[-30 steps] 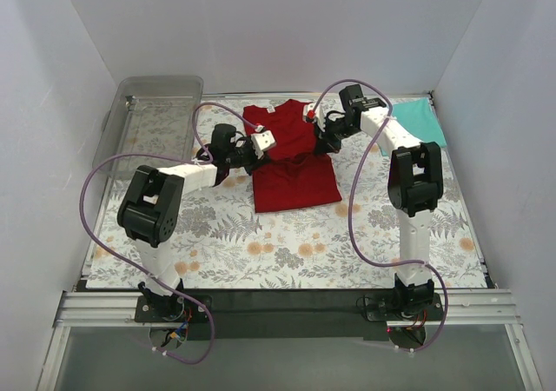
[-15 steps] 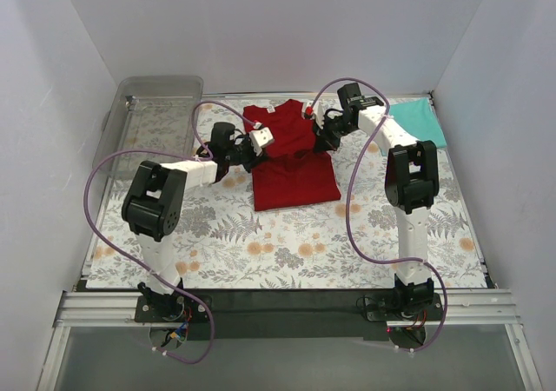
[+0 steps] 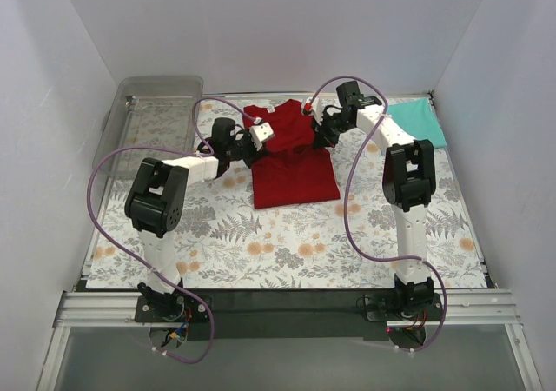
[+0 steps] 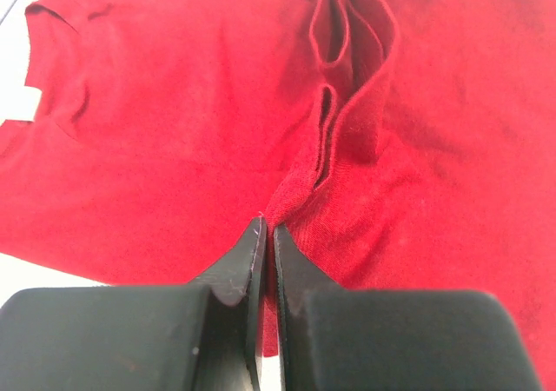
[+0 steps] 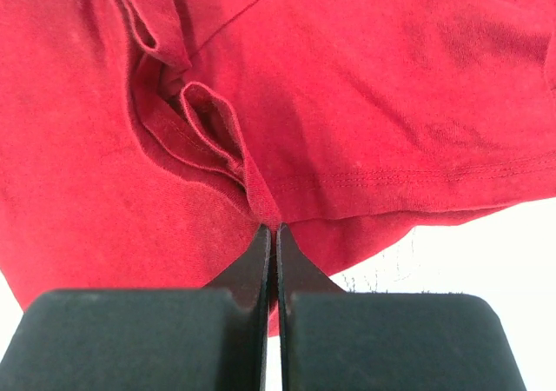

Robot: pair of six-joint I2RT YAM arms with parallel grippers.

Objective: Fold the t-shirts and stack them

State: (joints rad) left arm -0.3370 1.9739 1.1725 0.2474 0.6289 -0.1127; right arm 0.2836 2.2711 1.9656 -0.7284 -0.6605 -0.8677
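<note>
Left claw: pressed together on a raised ridge of the dark red shirt, with only a sliver of cloth between its tips.
Right claw: pressed fully together, pinching a bunched fold of the same shirt near a stitched hem.
Dark red shirt, place: between the two claws, one pinching it at each side. Its flat lower half lies on the bench on the near side of both claws, and its collar end lies beyond them.
Dark red shirt, shape: a pleat runs away from each claw's tips, and the cloth on either side of it lies smooth.
Teal shirt: a flat folded rectangle out to the right claw's right, well apart from it, at the bench's far corner.
Clear tray: out to the left claw's left, at the far left corner.
Change over the last second: both claws have slid a little toward the far wall, with no change in their grip. The pinched mid-line of the red shirt has gone with them, so less of the collar half shows beyond the claws. The teal shirt and the tray lie as they did.
</note>
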